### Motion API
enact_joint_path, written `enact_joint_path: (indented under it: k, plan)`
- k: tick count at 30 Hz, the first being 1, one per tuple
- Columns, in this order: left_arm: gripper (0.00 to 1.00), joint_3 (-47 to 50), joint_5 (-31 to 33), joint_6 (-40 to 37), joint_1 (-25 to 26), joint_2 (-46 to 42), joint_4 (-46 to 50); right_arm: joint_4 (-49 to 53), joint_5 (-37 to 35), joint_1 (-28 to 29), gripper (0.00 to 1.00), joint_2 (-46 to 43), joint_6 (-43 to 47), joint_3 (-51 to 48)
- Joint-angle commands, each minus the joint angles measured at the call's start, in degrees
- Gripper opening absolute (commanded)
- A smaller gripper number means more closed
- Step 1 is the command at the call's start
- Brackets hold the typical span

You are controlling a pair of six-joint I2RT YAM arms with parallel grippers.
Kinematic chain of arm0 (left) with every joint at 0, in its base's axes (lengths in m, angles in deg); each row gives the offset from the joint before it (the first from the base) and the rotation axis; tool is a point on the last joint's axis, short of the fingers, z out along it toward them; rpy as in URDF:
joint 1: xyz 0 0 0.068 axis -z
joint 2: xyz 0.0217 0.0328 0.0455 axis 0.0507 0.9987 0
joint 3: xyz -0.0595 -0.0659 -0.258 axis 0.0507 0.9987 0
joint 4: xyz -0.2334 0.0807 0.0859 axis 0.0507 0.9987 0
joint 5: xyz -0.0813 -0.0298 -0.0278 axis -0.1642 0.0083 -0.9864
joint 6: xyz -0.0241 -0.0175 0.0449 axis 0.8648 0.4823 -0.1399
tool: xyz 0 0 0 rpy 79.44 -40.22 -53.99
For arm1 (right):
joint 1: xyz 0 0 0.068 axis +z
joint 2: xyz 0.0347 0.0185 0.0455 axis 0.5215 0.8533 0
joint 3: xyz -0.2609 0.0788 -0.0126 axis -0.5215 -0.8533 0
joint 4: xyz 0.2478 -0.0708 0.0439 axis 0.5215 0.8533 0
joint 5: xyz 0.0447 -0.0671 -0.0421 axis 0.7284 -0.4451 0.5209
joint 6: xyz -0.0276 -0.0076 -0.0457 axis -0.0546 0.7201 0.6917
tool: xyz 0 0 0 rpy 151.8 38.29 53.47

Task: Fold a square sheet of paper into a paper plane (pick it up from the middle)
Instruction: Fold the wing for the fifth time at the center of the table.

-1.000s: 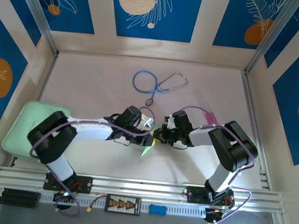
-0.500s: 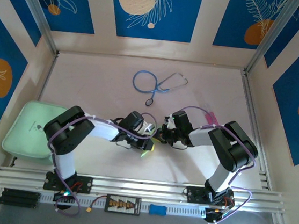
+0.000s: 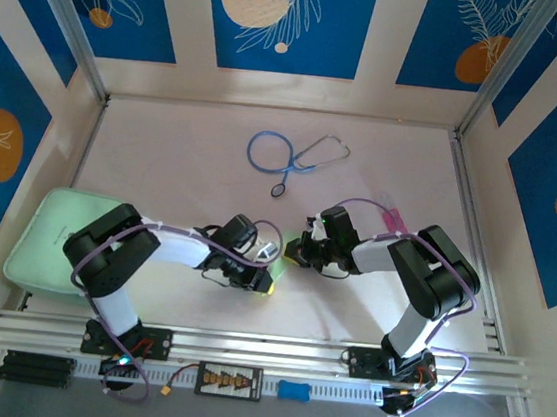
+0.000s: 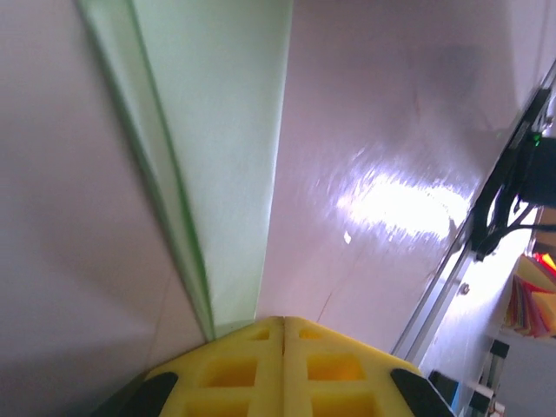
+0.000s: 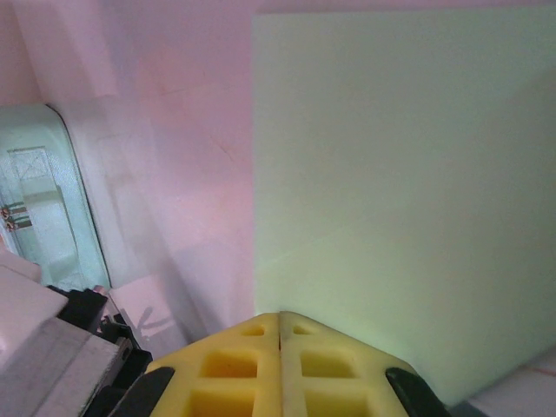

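Observation:
The square sheet of paper is thin, pale green and folded, with a layered crease along its left edge in the left wrist view. It stands on edge on the pink table. My left gripper is shut, its yellow tips resting at the paper's near end. In the right wrist view the paper is a broad flat panel, and my right gripper is shut with its tips down on the paper's near edge. From above, the left gripper and right gripper meet mid-table, with a sliver of paper between them.
A mint-green plastic tray lies at the left edge. A blue stethoscope sits toward the back, and a pink item lies by the right arm. The metal rail runs along the near edge.
My left gripper has slid toward the near edge along the paper, and its elbow has swung. The right gripper has stayed put. More of the paper is now visible from above.

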Motion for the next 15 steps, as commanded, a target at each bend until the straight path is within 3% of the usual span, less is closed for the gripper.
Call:
enact_joint_path:
  k: [1,8,15]
  plan:
    - [0.07,2.0,-2.1,-2.3,0.8,-0.5,8.5,8.3,-7.2,-0.2,0.07,3.2,-0.2,-2.4]
    - [0.04,3.2,0.7,-3.5,1.8,-7.6,10.9,8.5,-7.0,-0.2,0.07,2.7,-0.3,-2.0]
    - [0.0,2.6,6.8,-1.8,0.9,-17.9,5.4,7.6,-6.8,0.3,0.07,1.5,-1.8,-2.4]
